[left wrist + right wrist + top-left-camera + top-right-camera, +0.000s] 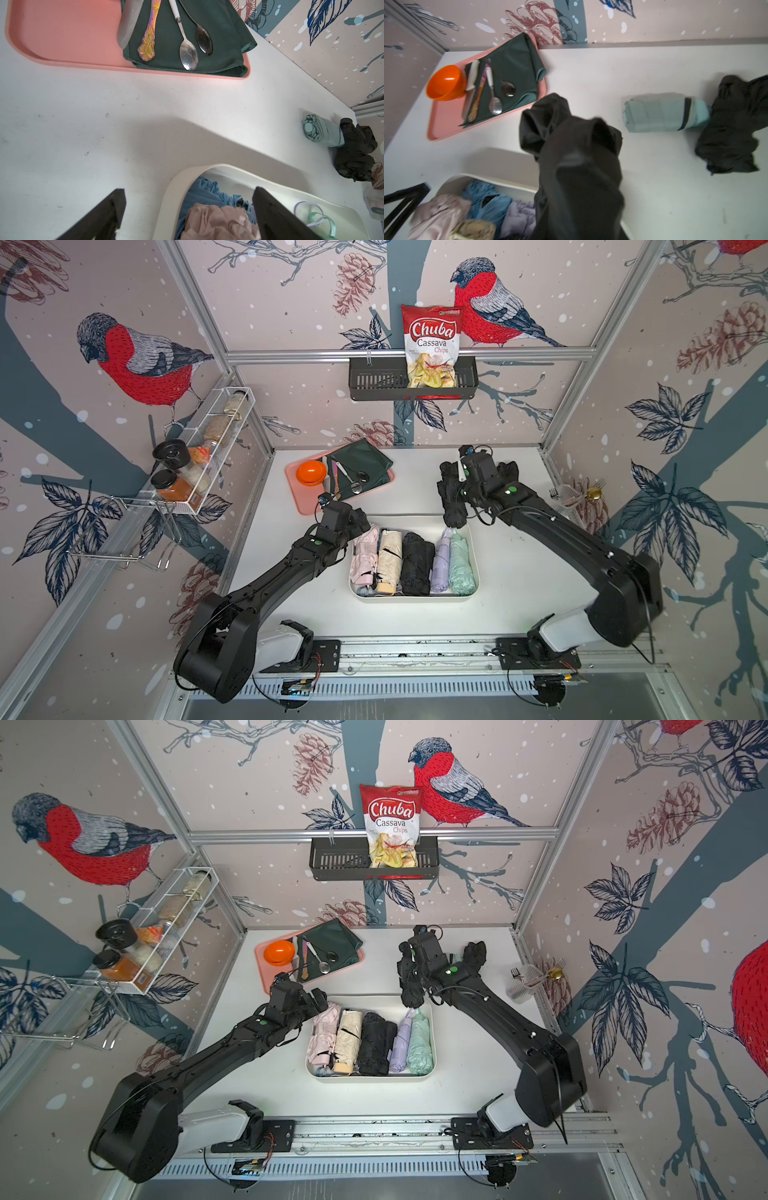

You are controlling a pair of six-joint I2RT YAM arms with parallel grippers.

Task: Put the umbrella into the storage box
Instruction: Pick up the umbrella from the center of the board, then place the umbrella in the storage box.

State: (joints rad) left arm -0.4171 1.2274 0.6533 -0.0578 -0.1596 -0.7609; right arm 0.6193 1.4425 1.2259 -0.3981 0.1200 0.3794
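The off-white storage box [415, 598] [370, 1078] sits mid-table and holds several folded umbrellas side by side. My right gripper [456, 489] is shut on a black folded umbrella [451, 499] [409, 984] [577, 158]. This umbrella hangs over the box's far right corner and hides the jaws in the right wrist view. My left gripper [359, 522] [188, 207] stands open over the box's far left corner, above a pink umbrella [218, 222], and holds nothing. A mint umbrella [664, 114] and another black umbrella [729, 128] lie on the table behind the right arm.
A pink tray [305, 499] at the back left carries an orange bowl [311, 472], a green cloth and cutlery. A black wall basket [374, 383] holds a chips bag [432, 344]. A wire spice rack [199, 456] hangs on the left wall. A clear cutlery cup [569, 497] stands at the right.
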